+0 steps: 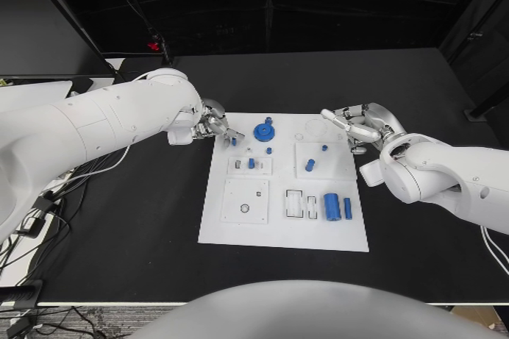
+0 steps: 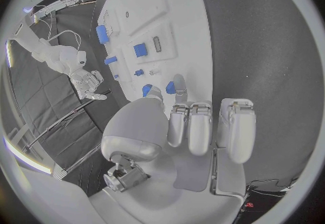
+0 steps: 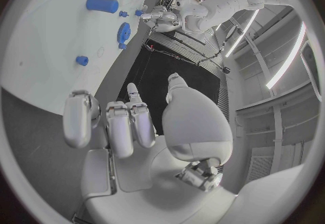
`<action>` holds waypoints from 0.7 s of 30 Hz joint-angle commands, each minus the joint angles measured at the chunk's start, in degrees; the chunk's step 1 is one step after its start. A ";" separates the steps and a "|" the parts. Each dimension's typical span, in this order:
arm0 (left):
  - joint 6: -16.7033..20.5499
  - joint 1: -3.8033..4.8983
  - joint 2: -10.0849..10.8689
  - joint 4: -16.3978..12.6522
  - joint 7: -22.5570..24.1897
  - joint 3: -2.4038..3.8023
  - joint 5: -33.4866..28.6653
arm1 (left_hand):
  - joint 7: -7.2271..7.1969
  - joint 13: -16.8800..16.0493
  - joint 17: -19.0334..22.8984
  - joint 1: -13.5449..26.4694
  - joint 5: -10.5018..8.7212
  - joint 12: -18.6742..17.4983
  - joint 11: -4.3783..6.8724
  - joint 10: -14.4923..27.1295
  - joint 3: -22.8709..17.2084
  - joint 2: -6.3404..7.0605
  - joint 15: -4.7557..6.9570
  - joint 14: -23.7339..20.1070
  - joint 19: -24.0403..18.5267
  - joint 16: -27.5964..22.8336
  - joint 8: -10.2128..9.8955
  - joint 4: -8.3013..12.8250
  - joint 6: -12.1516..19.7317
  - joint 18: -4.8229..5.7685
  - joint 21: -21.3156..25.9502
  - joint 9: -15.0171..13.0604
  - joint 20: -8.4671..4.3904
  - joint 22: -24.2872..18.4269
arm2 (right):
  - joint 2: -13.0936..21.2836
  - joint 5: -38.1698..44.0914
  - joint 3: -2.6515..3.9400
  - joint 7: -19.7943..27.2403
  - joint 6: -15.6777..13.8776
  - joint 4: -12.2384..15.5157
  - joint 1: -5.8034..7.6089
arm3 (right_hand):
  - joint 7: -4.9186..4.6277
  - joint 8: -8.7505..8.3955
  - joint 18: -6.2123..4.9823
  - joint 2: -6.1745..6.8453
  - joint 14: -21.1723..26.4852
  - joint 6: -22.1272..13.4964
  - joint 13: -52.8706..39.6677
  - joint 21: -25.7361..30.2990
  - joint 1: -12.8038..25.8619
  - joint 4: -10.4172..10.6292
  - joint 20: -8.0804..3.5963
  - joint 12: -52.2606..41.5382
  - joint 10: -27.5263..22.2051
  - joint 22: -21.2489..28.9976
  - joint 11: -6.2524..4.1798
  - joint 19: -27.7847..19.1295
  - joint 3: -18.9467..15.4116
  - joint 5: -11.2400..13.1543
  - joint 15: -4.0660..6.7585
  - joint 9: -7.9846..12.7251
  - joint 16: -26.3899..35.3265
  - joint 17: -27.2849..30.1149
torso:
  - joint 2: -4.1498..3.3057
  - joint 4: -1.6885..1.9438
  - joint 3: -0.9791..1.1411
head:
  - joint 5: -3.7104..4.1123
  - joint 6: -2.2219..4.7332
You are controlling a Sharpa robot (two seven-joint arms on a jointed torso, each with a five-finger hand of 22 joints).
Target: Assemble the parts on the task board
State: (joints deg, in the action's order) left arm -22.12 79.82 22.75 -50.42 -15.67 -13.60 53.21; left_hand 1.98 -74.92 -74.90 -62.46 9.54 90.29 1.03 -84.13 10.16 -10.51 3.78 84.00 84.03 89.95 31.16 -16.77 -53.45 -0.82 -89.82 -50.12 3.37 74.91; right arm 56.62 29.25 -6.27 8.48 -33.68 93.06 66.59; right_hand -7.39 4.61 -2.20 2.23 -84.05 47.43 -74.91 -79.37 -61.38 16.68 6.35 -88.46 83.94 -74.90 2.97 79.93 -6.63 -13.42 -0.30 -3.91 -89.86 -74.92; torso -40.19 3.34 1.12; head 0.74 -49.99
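At the board's (image 1: 285,236) far left corner, the left hand (image 1: 212,126) pinches a small blue peg (image 1: 233,140); right hand (image 1: 359,124) hovers empty, fingers apart

Your left arm reaches in with its hand (image 1: 211,125) low, thumb and index finger pinching a small blue peg. Your right arm bends inward opposite, its hand (image 1: 359,123) raised with fingers loosely apart, holding nothing.
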 commanded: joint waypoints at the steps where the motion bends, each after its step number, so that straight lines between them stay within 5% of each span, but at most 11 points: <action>1: 0.51 0.03 -0.21 0.32 -0.10 0.04 0.20 | -0.06 -15.08 -15.10 -0.13 -0.04 -0.29 0.34 -5.87 0.32 0.01 0.47 6.00 5.97 0.05 -0.30 0.00 -0.43 0.82 -0.18 0.09 -0.53 15.09 | -0.06 0.02 0.02 0.19 -0.23 0.14 0.06 | -0.27 -0.26 -1.13 -0.74 -5.95 0.16 -13.34 0.31 -0.05 0.09 0.12 0.14 3.90 -10.63 -0.13 -0.31 -0.39 -0.20 0.23 0.05 -0.14 -15.08 | 0.01 -0.02 0.03 | -0.02 -0.01; 21: -0.03 -0.26 -1.14 1.61 -0.18 0.05 0.20 | -0.21 -15.08 -15.10 -4.56 2.01 -0.29 0.45 -5.87 -0.21 -2.00 0.56 6.00 5.97 0.05 -1.58 0.17 -0.72 0.82 -0.18 0.15 -0.61 15.09 | -0.06 0.02 0.02 0.18 -0.28 0.12 0.06 | -0.27 -0.26 -1.13 -0.74 -5.95 0.16 -13.34 0.31 -0.05 0.09 0.12 0.14 3.90 -10.63 -0.13 -0.31 -0.39 -0.20 0.23 0.05 -0.14 -15.08 | 0.00 0.02 0.02 | 0.21 -0.01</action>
State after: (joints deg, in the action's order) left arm -21.83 79.48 21.71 -48.90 -15.71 -13.60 53.24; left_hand 1.77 -75.19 -74.90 -66.11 11.32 90.24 0.91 -84.02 10.15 -12.32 3.90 84.14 83.82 89.95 29.89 -16.77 -53.66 -0.82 -89.82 -50.04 3.16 74.91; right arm 56.61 29.25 -6.27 8.42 -33.69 93.05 66.59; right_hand -7.39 4.61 -2.19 2.23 -84.05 47.43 -74.92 -79.37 -61.38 16.68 6.36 -88.47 83.94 -74.90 2.97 79.93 -6.63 -13.42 -0.30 -3.91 -89.86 -74.91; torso -40.19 3.34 1.13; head 0.90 -49.99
